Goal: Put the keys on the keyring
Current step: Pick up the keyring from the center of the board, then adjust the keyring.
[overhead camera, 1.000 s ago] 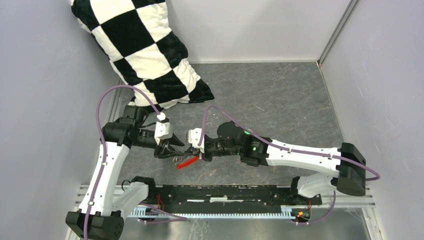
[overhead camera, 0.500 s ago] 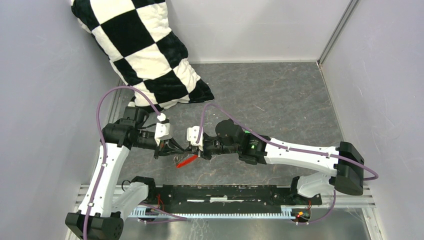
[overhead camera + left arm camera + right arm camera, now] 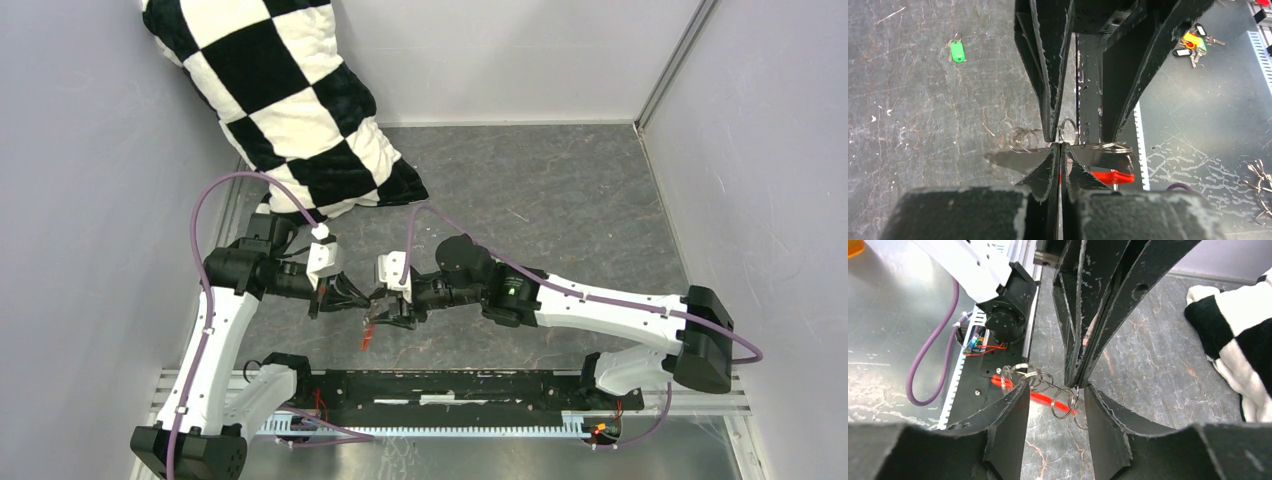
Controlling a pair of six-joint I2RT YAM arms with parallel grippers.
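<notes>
The red flat tag (image 3: 368, 335) now hangs steeper; our left tool (image 3: 1059, 150) clamps its silvery ring (image 3: 1068, 131), right tool (image 3: 1055, 387) apart: hold steady.

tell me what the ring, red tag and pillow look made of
Ring: thin wire, silvery and shiny, likely steel. Red tag: smooth, uniformly bright, probably plastic. Pillow: soft fuzzy fabric, checkered black and white, seems plush.
</notes>
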